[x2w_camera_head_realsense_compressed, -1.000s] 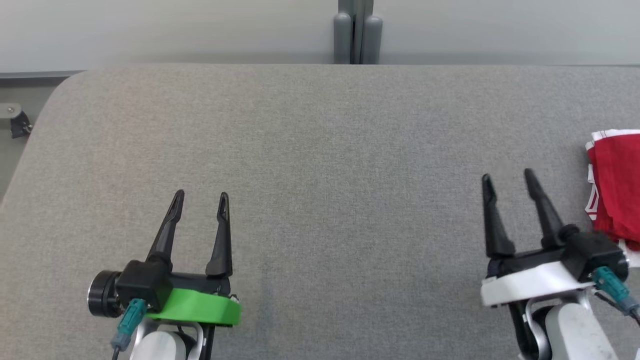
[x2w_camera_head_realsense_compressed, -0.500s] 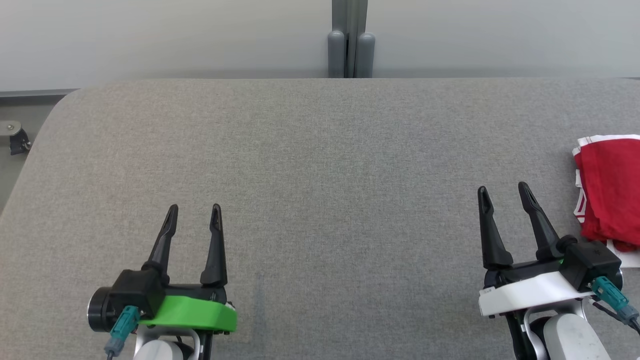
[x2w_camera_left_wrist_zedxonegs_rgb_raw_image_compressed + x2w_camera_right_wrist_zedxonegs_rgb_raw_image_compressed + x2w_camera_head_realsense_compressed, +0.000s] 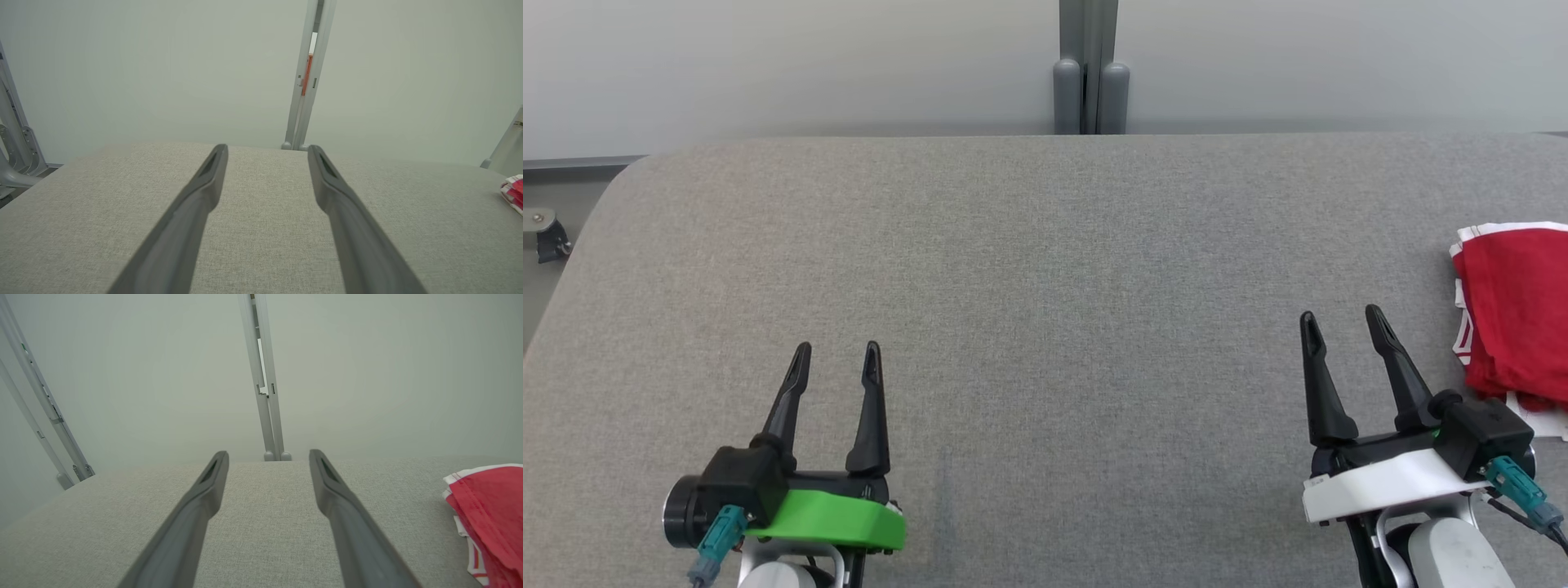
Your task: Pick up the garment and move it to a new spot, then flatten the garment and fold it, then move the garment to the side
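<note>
Two grippers hang over the near part of the grey table point(image 3: 1045, 245), and both are empty. The left gripper point(image 3: 837, 347), on its green mount, has its dark fingers parted by a moderate gap with only bare cloth between them. The right gripper point(image 3: 1341, 314), on its white mount, stands the same way.

A little farther in, at the table's right edge, lies the garment point(image 3: 1515, 310). It is red with white trim, stacked in layers, and partly cut off by the edge of the head view. It lies just beside the right gripper's mount, apart from the fingers.

The layers look fairly tidy to me, so this could be the last step, with the garment set aside. I cannot rule out that the first pick is not yet begun. In that case the right gripper would need to swing toward the table's right edge and close on an upper fold.

I see no bin, box or tray on the table. At its far edge rises a grey post point(image 3: 1090, 82), with a pale wall point(image 3: 768, 65) behind.
</note>
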